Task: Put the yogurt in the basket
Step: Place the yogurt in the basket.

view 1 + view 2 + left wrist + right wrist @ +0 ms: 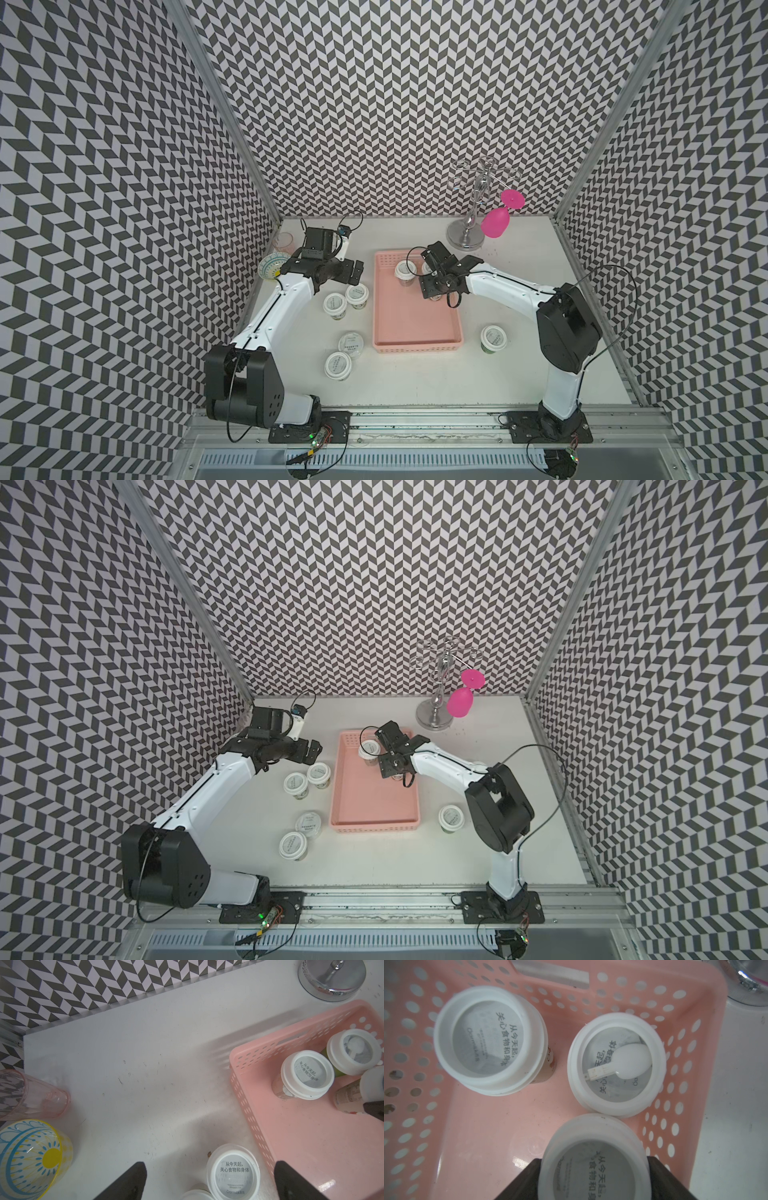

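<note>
- While poised over the 12 o'clock end of the basket [417,348], clamped in the right jaws: held cup [593,1167] of yogurt, gripped near the lid; contact with the basket floor unclear.
- Spread wide, holding nothing: left jaws, above the cups at 9 o'clock of the basket, nearest cup [233,1172] just ahead.
- Already upright at the basket's 12 o'clock end: plain-lid cup [405,270] and spoon-lid cup [612,1093].
- Waiting on the worktop [415,386]: six cups, two at 9 o'clock of the basket, two at 8, one at 4, one at about 3.
- Probably light, stiff at the lid, thin and slick below; best pinched just under the lid rim, gently, against crushing or tipping.
- Plain at the right wrist, unreadable in both top views: white spoon [623,1064] on one lid. Caught only in the top right view: all six waiting cups together.
</note>
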`<action>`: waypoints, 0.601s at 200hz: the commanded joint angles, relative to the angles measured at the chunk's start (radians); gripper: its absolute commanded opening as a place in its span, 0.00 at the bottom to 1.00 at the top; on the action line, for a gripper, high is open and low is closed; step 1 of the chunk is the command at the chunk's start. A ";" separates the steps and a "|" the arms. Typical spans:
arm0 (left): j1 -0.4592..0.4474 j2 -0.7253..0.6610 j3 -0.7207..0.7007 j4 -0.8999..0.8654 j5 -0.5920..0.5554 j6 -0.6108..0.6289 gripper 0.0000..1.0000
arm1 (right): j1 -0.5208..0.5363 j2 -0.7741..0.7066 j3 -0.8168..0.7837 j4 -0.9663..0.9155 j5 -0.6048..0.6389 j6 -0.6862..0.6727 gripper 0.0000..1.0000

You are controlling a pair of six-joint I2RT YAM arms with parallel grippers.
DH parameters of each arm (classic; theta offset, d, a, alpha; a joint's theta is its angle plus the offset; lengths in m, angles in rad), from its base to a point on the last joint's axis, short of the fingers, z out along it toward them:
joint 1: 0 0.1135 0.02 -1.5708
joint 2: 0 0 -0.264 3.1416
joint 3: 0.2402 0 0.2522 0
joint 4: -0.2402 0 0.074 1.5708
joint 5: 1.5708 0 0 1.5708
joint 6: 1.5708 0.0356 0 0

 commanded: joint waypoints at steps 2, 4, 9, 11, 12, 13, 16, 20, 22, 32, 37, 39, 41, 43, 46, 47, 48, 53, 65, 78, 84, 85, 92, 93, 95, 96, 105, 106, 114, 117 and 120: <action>0.007 -0.012 -0.008 0.024 0.017 -0.007 1.00 | -0.007 0.021 -0.015 0.051 -0.010 -0.008 0.77; 0.007 -0.012 -0.009 0.024 0.016 -0.006 1.00 | -0.007 0.021 -0.015 0.052 -0.012 -0.007 0.77; 0.007 -0.012 -0.009 0.024 0.017 -0.006 1.00 | -0.007 0.023 -0.014 0.054 -0.012 -0.007 0.77; 0.008 -0.011 -0.009 0.024 0.017 -0.006 1.00 | -0.007 0.022 -0.015 0.053 -0.013 -0.007 0.77; 0.007 -0.011 -0.009 0.024 0.017 -0.006 1.00 | -0.007 0.022 -0.015 0.053 -0.013 -0.007 0.77; 0.007 -0.011 -0.008 0.024 0.018 -0.006 1.00 | -0.007 0.023 -0.015 0.054 -0.013 -0.006 0.77; 0.008 -0.012 -0.009 0.024 0.018 -0.007 1.00 | -0.007 0.024 -0.014 0.053 -0.014 -0.006 0.77; 0.008 -0.012 -0.008 0.024 0.019 -0.006 1.00 | -0.007 0.025 -0.015 0.053 -0.015 -0.006 0.77; 0.007 -0.012 -0.008 0.024 0.018 -0.007 1.00 | -0.007 0.025 -0.016 0.054 -0.016 -0.006 0.77; 0.007 -0.010 -0.007 0.024 0.019 -0.006 1.00 | -0.007 0.022 -0.017 0.054 -0.016 -0.006 0.77; 0.008 -0.011 -0.006 0.024 0.019 -0.006 1.00 | -0.007 0.023 -0.017 0.053 -0.017 -0.007 0.77; 0.008 -0.011 -0.007 0.024 0.018 -0.006 1.00 | -0.007 0.021 -0.018 0.053 -0.017 -0.007 0.77; 0.008 -0.011 -0.006 0.024 0.018 -0.006 1.00 | -0.007 0.021 -0.018 0.053 -0.016 -0.006 0.77; 0.007 -0.011 -0.007 0.024 0.018 -0.005 1.00 | -0.007 0.021 -0.017 0.053 -0.017 -0.006 0.78; 0.007 -0.011 -0.007 0.024 0.018 -0.006 1.00 | -0.007 0.021 -0.019 0.053 -0.016 -0.007 0.78; 0.007 -0.011 -0.007 0.024 0.018 -0.006 1.00 | -0.007 0.021 -0.019 0.053 -0.016 -0.006 0.78; 0.008 -0.011 -0.007 0.023 0.018 -0.006 1.00 | -0.007 0.021 -0.019 0.053 -0.017 -0.007 0.78; 0.008 -0.011 -0.007 0.023 0.019 -0.007 1.00 | -0.007 0.019 -0.021 0.054 -0.016 -0.008 0.79; 0.007 -0.011 -0.006 0.024 0.019 -0.007 1.00 | -0.007 0.016 -0.023 0.053 -0.016 -0.005 0.81; 0.009 -0.011 -0.007 0.024 0.019 -0.007 1.00 | -0.007 0.012 -0.025 0.052 -0.016 -0.005 0.83; 0.008 -0.012 -0.006 0.024 0.018 -0.007 1.00 | -0.007 0.010 -0.025 0.051 -0.016 -0.003 0.84; 0.008 -0.011 -0.007 0.024 0.018 -0.007 1.00 | -0.007 0.009 -0.026 0.051 -0.015 -0.004 0.84; 0.009 -0.011 -0.008 0.024 0.018 -0.007 1.00 | -0.007 0.006 -0.025 0.050 -0.014 -0.004 0.85; 0.009 -0.012 -0.008 0.024 0.018 -0.007 1.00 | -0.007 0.006 -0.025 0.050 -0.014 -0.004 0.85; 0.009 -0.012 -0.009 0.024 0.018 -0.007 1.00 | -0.007 0.005 -0.024 0.049 -0.013 -0.004 0.85; 0.009 -0.011 -0.008 0.024 0.018 -0.007 1.00 | -0.007 0.004 -0.025 0.049 -0.013 -0.003 0.85; 0.009 -0.012 -0.009 0.023 0.018 -0.007 1.00 | -0.007 -0.003 -0.026 0.045 -0.011 -0.002 0.86; 0.008 -0.012 -0.009 0.023 0.019 -0.007 1.00 | -0.007 -0.003 -0.026 0.045 -0.011 -0.003 0.86; 0.008 -0.013 -0.009 0.024 0.019 -0.007 1.00 | -0.007 -0.011 -0.024 0.043 -0.008 -0.003 0.87; 0.008 -0.014 -0.008 0.024 0.018 -0.006 1.00 | -0.007 -0.013 -0.024 0.043 -0.008 -0.003 0.87; 0.008 -0.015 -0.008 0.024 0.019 -0.007 1.00 | -0.007 -0.017 -0.023 0.042 -0.007 -0.002 0.87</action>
